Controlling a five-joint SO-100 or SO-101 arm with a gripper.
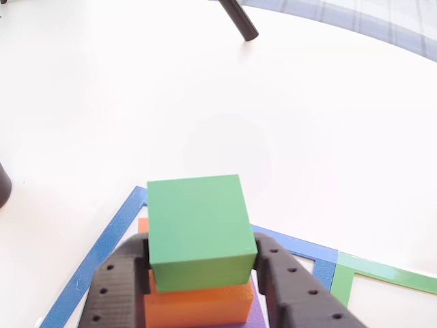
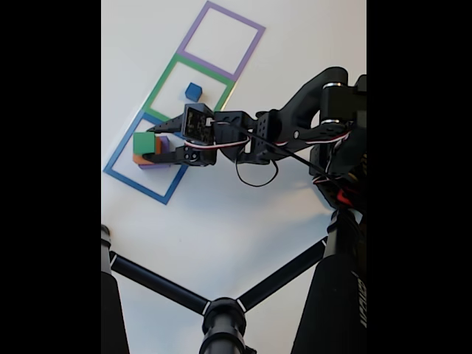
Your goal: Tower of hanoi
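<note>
In the other view the hand [image 1: 201, 273] comes up from the bottom edge with its two dark fingers [image 1: 119, 287] set on either side of the green block [image 1: 198, 229], each pressed against a flank of it, so the hand is closed onto that block at roughly the block's own width. The green block sits on top of the orange block [image 1: 198, 306], and a sliver of the purple block [image 1: 256, 311] shows beneath and just to the right of the orange one. This stack stands on the white tabletop [image 1: 136, 102] inside the blue square outline [image 1: 102, 246], whose far corner meets the green square outline [image 1: 382, 273] to the right in this view. A dark rod [image 1: 239, 19] pokes in at the top edge. In the fixed view the arm [image 2: 280, 133] reaches leftward from the right side, and the hand [image 2: 158, 147] lies around the same stack: green block [image 2: 144, 141] uppermost, orange block [image 2: 138, 158] and purple block [image 2: 151, 165] peeking out below, all within the blue square outline [image 2: 125, 181]. The blue cube [image 2: 193, 91] sits by itself in the green square outline [image 2: 164, 82], apart from the stack. Beyond that lies the purple square outline [image 2: 193, 35]. Black tripod legs [image 2: 158, 284] cross the lower part of this view.
</note>
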